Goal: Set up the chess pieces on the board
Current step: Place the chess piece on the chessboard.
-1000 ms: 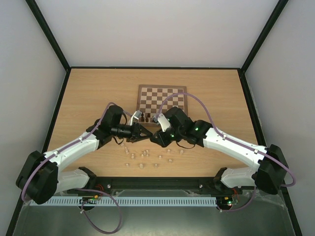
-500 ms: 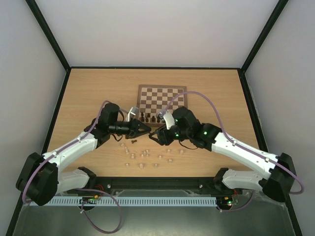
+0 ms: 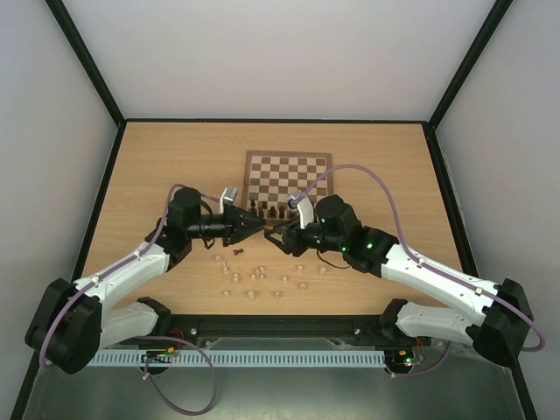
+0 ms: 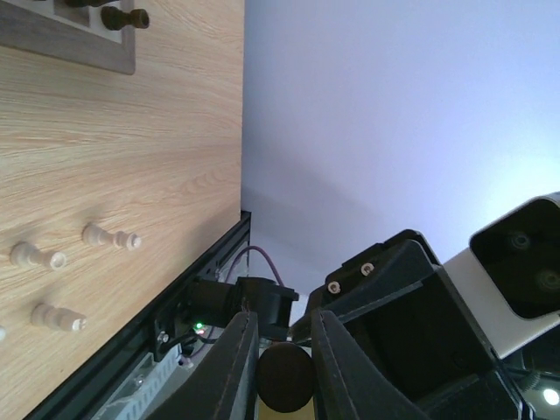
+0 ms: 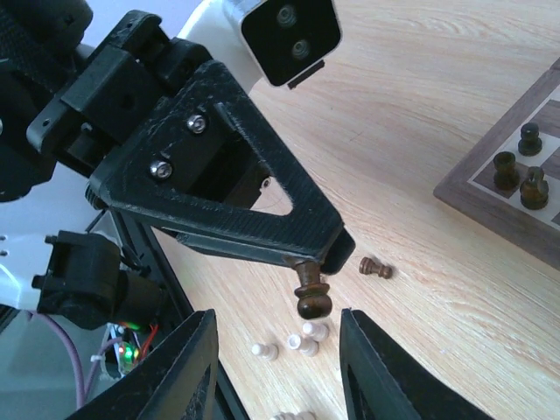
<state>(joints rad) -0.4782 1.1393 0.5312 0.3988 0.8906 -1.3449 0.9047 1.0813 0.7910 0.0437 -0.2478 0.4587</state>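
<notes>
Above the desk (image 3: 157, 166), beside the board (image 3: 289, 171) — left claw (image 4: 282, 320) was clamped on a dark chessman (image 5: 310, 294); right claw (image 5: 278, 328) gaped wide, empty. Handover seemed in hand — next, right needed to close squarely.

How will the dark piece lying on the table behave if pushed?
The dark piece lies on its side and looks round-turned, so it would probably roll, curving toward its narrower end. It is tiny, so likely light and apt to skid on the smooth table.
</notes>
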